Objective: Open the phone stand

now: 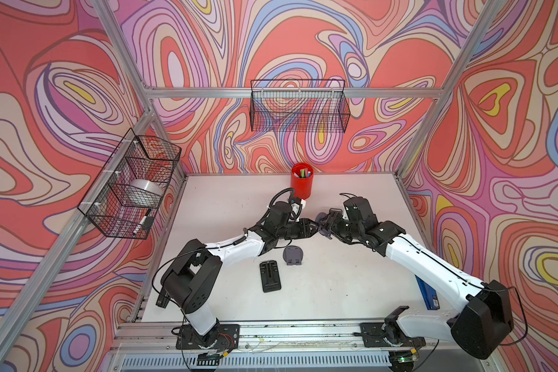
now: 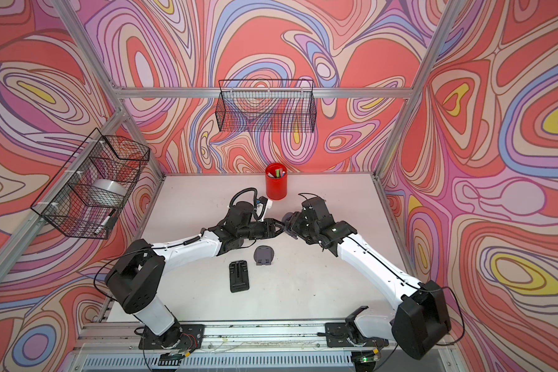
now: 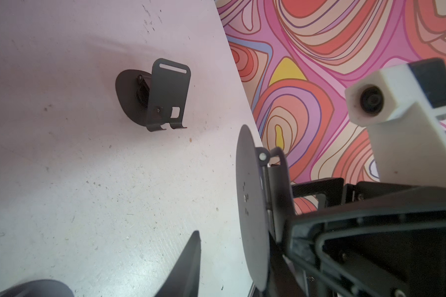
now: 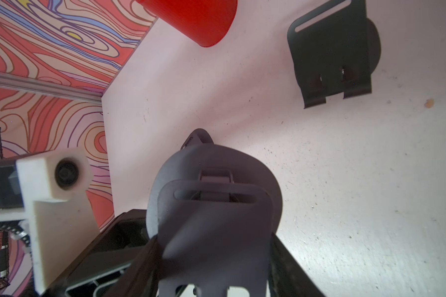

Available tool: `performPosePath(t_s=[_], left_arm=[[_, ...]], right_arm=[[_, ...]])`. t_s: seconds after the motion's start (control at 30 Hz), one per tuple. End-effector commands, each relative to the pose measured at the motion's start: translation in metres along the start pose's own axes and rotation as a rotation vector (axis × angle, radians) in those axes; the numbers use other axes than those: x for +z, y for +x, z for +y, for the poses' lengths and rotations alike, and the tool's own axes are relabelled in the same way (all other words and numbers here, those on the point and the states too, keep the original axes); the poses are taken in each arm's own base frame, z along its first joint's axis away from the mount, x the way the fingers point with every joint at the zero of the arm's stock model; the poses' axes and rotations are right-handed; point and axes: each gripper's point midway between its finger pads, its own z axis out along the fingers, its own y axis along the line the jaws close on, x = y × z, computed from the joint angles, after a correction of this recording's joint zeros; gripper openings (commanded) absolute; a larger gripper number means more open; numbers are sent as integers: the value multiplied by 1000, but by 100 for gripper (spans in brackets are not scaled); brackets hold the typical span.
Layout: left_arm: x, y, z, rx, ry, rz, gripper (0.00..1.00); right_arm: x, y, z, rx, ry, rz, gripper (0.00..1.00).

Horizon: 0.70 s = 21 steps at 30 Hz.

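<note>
Right gripper (image 1: 331, 222) grips the phone stand (image 4: 214, 205) aloft; left gripper (image 1: 313, 226), jaws apart, hangs just beside it.

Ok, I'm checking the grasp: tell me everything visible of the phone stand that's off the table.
The held phone stand is dark grey, metal-looking: a round disc hinged to a rounded, slotted plate, nearly folded shut. It hangs above the table, clamped in the right gripper's jaws; the left gripper is open beside it, not touching.
</note>
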Motion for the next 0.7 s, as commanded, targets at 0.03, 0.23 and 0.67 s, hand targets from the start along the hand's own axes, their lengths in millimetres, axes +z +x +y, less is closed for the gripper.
performPosePath(t_s=[0.03,0.23,0.67], left_arm=[[1,1,-36,59,120,32,25],[9,-2,-40,52,160,26,2],[0,10,-13,214,-4,72,0]], right_arm=[[4,0,14,-58,-47,24,9],[2,0,23,-84,-81,32,6],[-31,-8,43,-231,-115,170,2]])
